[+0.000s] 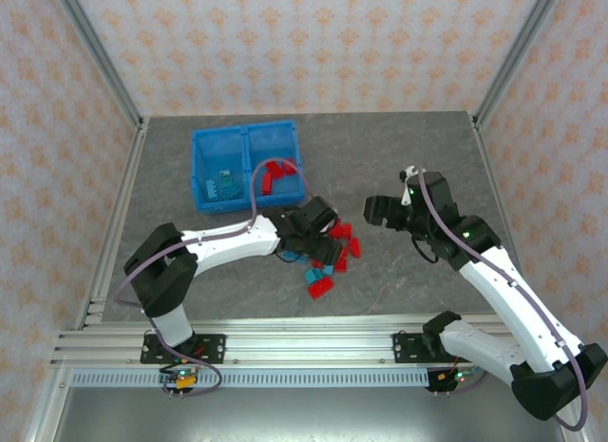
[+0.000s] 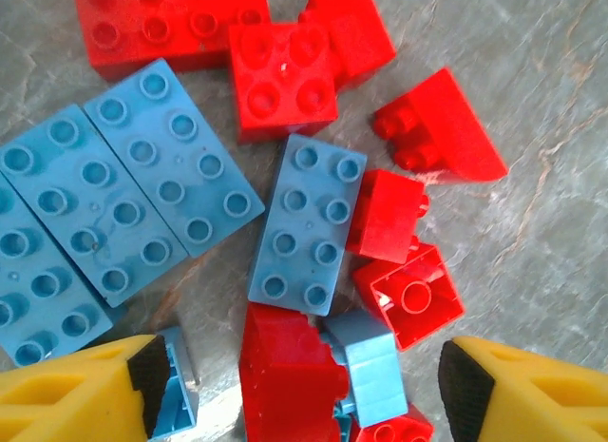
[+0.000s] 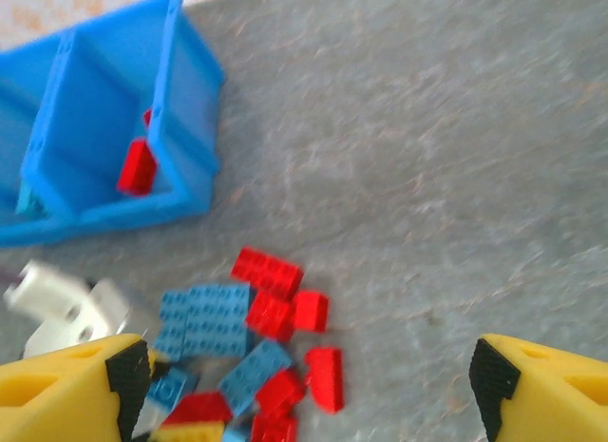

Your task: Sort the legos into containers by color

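Bare table [image 1: 427, 157] right of legos [image 1: 323, 286]

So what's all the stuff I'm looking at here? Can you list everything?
bin: one, bright blue, two compartments, far left of the table
bricks in left compartment: a few, light blue
bricks in right compartment: about three, red
loose bricks: roughly a dozen, red and light blue mixed, piled mid-table
table: one, grey stone-look
walls: peach pattern, around the table
arms: two, white and black, bolted at the near edge
left hand: yellow fingers, open, low over the pile
right hand: yellow fingers, open, empty, raised to the right of the pile
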